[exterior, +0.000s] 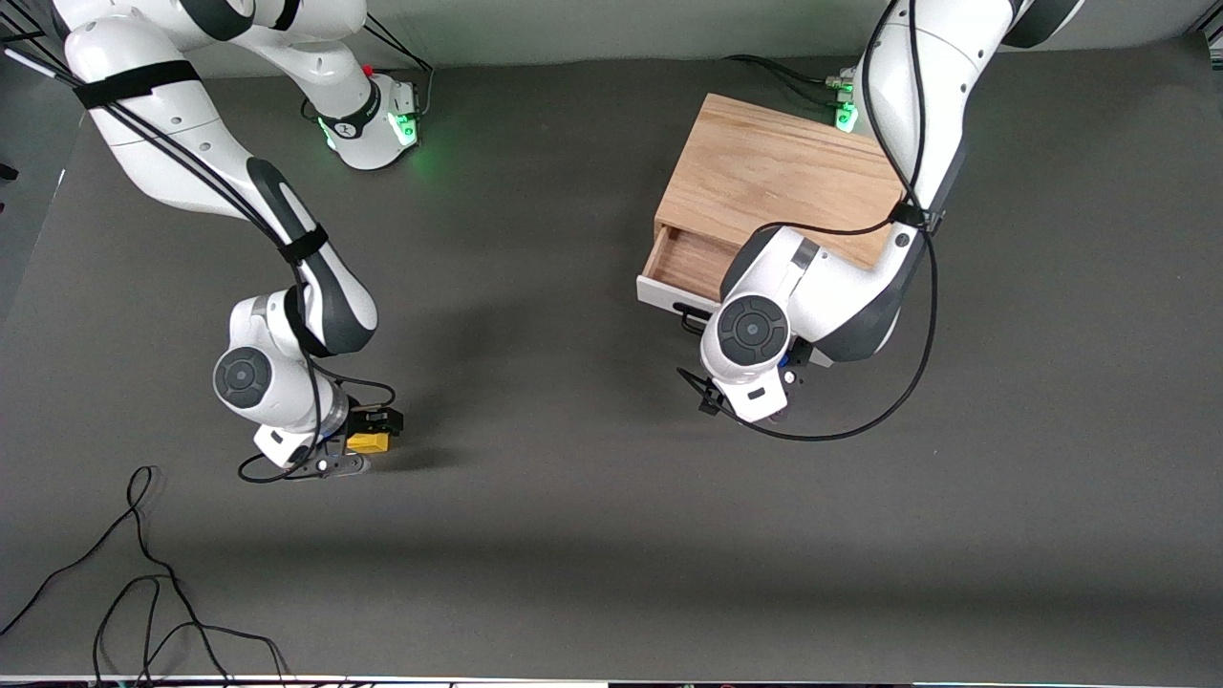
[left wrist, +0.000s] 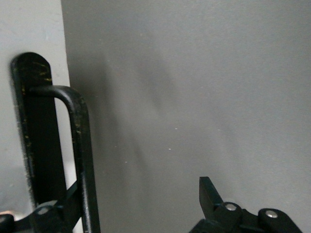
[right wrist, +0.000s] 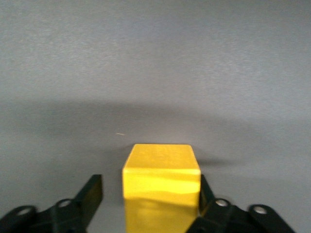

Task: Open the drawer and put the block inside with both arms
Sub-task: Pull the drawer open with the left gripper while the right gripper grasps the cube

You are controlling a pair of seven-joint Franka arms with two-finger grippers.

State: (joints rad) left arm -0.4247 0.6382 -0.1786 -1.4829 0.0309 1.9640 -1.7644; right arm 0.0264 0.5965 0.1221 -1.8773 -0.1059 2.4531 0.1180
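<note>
The yellow block (exterior: 369, 442) (right wrist: 161, 177) rests on the grey table toward the right arm's end. My right gripper (exterior: 366, 441) (right wrist: 149, 187) is down at the table with a finger on each side of it. One finger touches the block and a narrow gap shows at the other. The drawer (exterior: 680, 266) stands part-way out of the oak box (exterior: 774, 182). My left gripper (left wrist: 129, 204) is open in front of the drawer's white panel (left wrist: 29, 29). The black wire handle (exterior: 690, 315) (left wrist: 80, 145) lies between its fingers, close to one. In the front view the left wrist hides most of those fingers.
Loose black cables (exterior: 143, 592) lie on the table near the front edge at the right arm's end. The left arm's cable (exterior: 860, 420) loops over the table beside the drawer. Both arm bases (exterior: 377, 124) stand along the table's edge farthest from the front camera.
</note>
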